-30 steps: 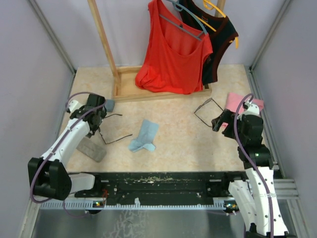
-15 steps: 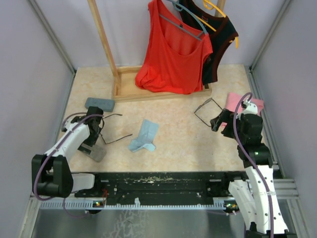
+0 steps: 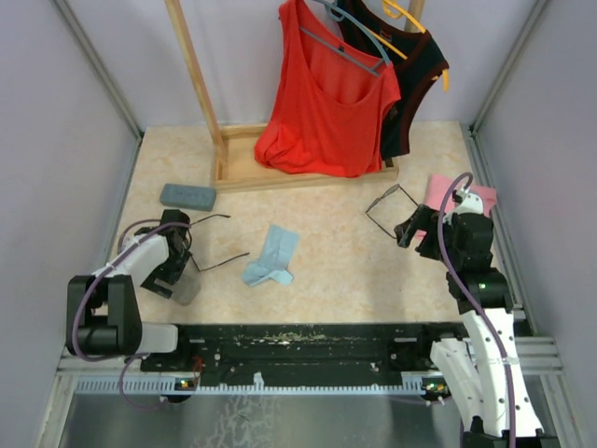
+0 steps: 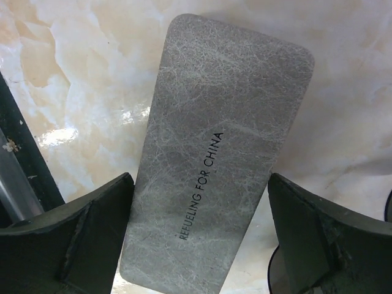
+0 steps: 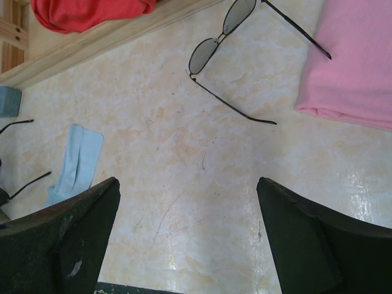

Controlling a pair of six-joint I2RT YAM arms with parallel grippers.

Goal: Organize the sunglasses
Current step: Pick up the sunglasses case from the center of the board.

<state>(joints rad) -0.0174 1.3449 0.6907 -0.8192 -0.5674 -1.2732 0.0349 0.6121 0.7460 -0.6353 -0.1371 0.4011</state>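
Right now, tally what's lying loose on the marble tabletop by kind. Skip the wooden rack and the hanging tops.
Thin dark wire-framed sunglasses: 2 (left pair, right pair)
Grey oblong glasses cases: 2 (far case, near case)
Light blue wiping cloth: 1
Pink folded cloth: 1
Total: 6

Your left end effector (image 3: 175, 275) covers most of the grey case (image 3: 187, 289) at lower left, nearby sunglasses (image 3: 224, 261) with lenses hidden behind it, pink cloth (image 5: 358, 61) clipped by the right-wrist frame's right edge
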